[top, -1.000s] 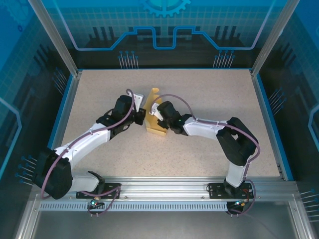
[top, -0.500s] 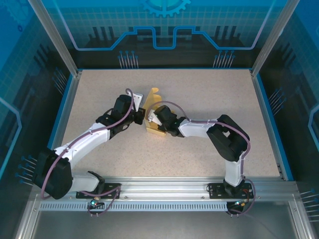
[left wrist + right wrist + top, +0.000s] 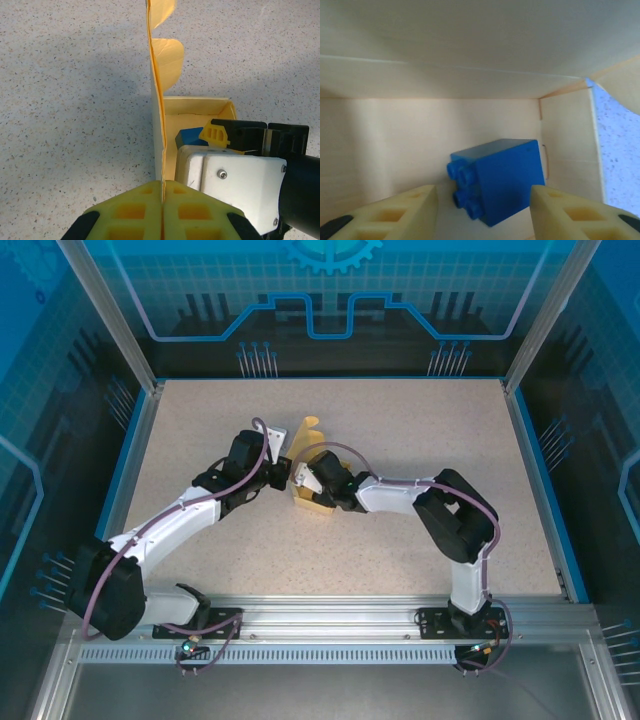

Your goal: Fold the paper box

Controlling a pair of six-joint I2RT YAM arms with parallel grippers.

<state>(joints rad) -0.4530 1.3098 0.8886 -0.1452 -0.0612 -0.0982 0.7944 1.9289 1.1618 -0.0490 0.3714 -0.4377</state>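
Paper box (image 3: 200, 107) half folded: walls up, lid not yet shut

Left gripper (image 3: 163, 197) pinches the box's upright lid flap. Beside it the right gripper (image 3: 484, 196), jaws apart, reaches inside the box, straddling a blue brick (image 3: 502, 172). The box sits between both grippers, mouth upward, rounded tabs beyond, its long axis seemingly along the flap.

Left arm (image 3: 175, 523) stretches from its base forward and inward, forearm low over the table. Left gripper (image 3: 163, 186) pinched tight, yellow pads flat together on an upright wall of the paper box (image 3: 157, 100). Right arm (image 3: 455, 520) bent sharply at the elbow, forearm running leftward. Right gripper (image 3: 482, 212) jaws apart, tips inside the box, just beside the left gripper.
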